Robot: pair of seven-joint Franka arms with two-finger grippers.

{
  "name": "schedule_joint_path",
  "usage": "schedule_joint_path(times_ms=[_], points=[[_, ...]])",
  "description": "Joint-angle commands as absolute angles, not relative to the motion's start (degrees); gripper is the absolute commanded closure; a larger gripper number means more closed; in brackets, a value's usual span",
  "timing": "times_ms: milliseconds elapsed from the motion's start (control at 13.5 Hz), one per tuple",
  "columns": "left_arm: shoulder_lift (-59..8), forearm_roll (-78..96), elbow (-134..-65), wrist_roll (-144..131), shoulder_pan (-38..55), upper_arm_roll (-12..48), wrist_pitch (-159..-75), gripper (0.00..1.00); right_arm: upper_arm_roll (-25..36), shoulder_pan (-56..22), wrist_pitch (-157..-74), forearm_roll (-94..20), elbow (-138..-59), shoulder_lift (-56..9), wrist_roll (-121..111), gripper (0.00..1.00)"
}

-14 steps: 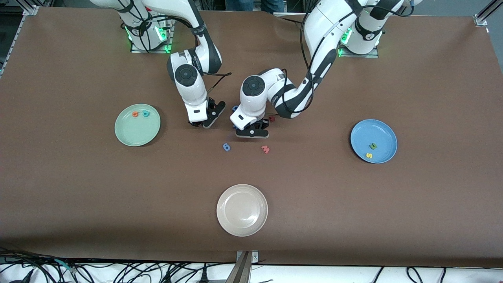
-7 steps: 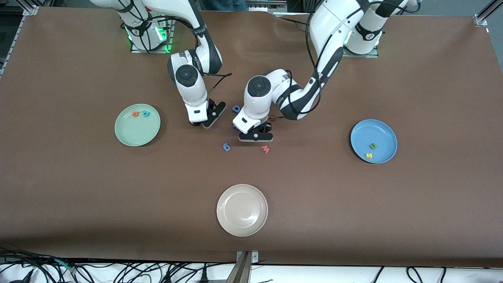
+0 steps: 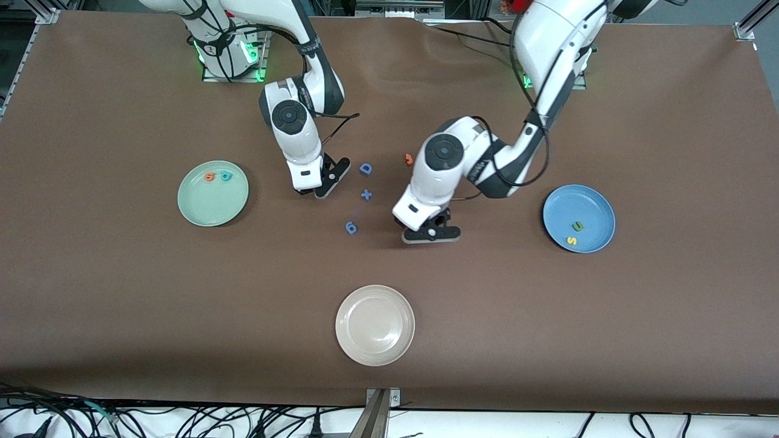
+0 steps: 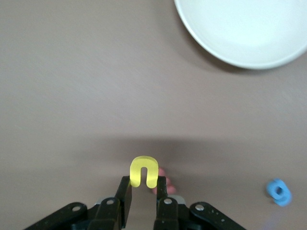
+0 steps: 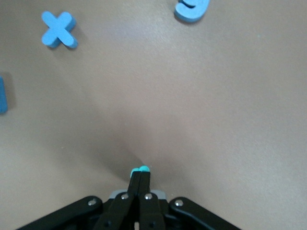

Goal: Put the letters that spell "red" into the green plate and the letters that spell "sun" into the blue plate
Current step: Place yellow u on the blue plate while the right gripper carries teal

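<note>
Near the middle of the table, the left gripper [image 3: 430, 233] pinched a small yellow foam lowercase "u" [image 4: 144, 172] between its fingertips. It gripped the letter by its two legs, so the arch stood clear and could drop freely. We judged this the last letter of "sun", bound for the round medium-blue plate [image 3: 579, 207] toward the left arm's end of the table. An olive-green foam "n" [image 3: 577, 225] and a yellow foam "s" [image 3: 571, 240] already lay in that plate.

The right gripper [image 3: 317, 190] stood low over the table beside the scattered spare pieces. Its fingers were pressed together on a sliver of teal foam [image 5: 140, 169], whose shape we could not read. We took it for the "r", since the round pale mint-green plate [image 3: 213, 210] toward the right arm's end held only an orange foam "e" [image 3: 210, 177] and a teal foam "d" [image 3: 226, 176].

The distractors lay unsorted on the brown mat:
- a large blue foam capital "D" [image 3: 366, 168]
- a blue foam cross [image 3: 366, 194]
- a blue "6"-shaped foam piece [image 3: 351, 227]
- a small orange foam piece [image 3: 408, 159]

A round cream-white plate [image 3: 375, 304], nearest the front camera, held nothing, as the task assigned it no letters.
</note>
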State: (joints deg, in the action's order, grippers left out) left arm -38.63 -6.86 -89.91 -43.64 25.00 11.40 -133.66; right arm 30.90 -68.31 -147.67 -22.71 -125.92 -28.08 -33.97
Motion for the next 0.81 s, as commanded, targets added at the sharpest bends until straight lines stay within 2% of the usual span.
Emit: schedule_joint_path(times_ms=[0,222,369,443,517,739], points=[[-36.39,-5.01,-90.62,-35.36,19.62,11.78,-130.79,0.92,33.57,-68.47,-141.27,-21.97,-122.53,-28.04,-33.66,0.99],[-36.39,-5.01,-90.97,-26.49,12.76,12.22,-129.12,0.91,33.49,-68.73,-140.63,-21.97,-121.82,-28.48,-32.96,1.0],[-36.12,-4.92,-91.4,-19.28,7.67,12.83,-127.27,0.91,33.49,-68.82,-140.63,-21.97,-121.55,-28.48,-31.48,0.91],[-35.86,-4.83,-91.49,-16.03,5.65,12.83,-126.48,0.91,33.4,-68.91,-140.63,-21.97,-121.38,-28.65,-30.33,0.47],[-35.42,-4.83,-92.28,-12.95,3.62,12.83,-125.69,0.91,33.31,-69.25,-140.63,-21.97,-121.2,-28.83,-30.15,0.34],[-32.53,-4.83,-97.01,-2.85,-1.74,12.75,-125.16,0.91,33.31,-69.69,-140.97,-21.97,-121.2,-29.44,-30.06,0.34]])
